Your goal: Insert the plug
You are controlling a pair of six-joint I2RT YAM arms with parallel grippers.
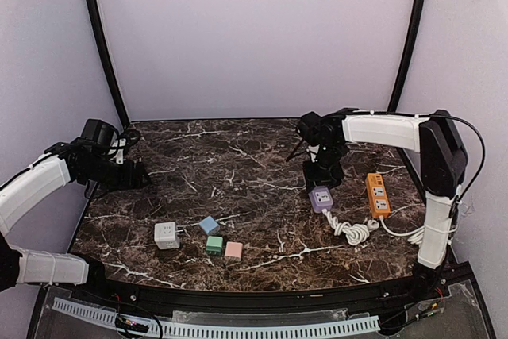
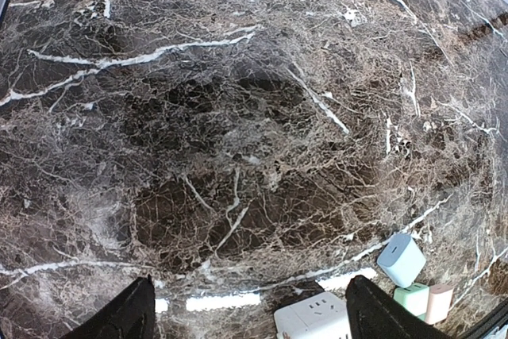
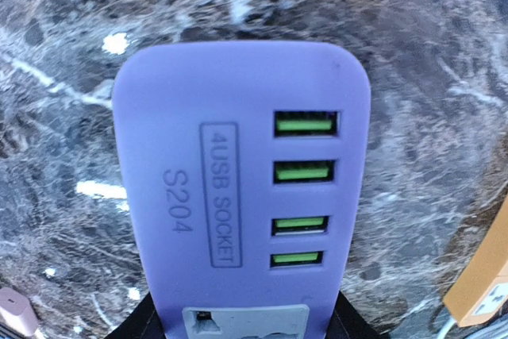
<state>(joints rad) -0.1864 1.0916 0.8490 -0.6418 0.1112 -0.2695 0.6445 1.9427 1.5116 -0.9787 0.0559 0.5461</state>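
Top view: orange power strip point(image 1: 378, 194) lies on the dark marble desk point(image 1: 238, 156), its long axis pointing away from the arm bases. Just left of the strip, not touching it, sits the purple socket block point(image 1: 321, 198). The right pincer point(image 1: 321, 184) is directly over the block. White cord point(image 1: 354, 231) is coiled near the strip's near-left corner, with one run reaching the block; the plug end is too small to pick out. Well left of the strip is a loose group of four: white cube point(image 1: 166, 235), blue cube point(image 1: 209, 225), green cube point(image 1: 214, 245), pink cube point(image 1: 233, 250), green and pink just beside each other. Left pincer point(image 1: 141, 175) hangs beyond the cubes, farthest from the strip, off the desk surface. Left wrist view: fingertips point(image 2: 119, 319) stand wide apart over marble and grip nothing, so the pincer is open. The four cubes lie on the desk below, toward one finger. Right wrist view: the purple block fills the frame, with four green USB slots in a column and the lettering "4USB SOCKET S204". Dark fingers point(image 3: 349, 325) sit against its two long sides, so the right pincer is closed on the block. A corner of the orange strip shows near the block.
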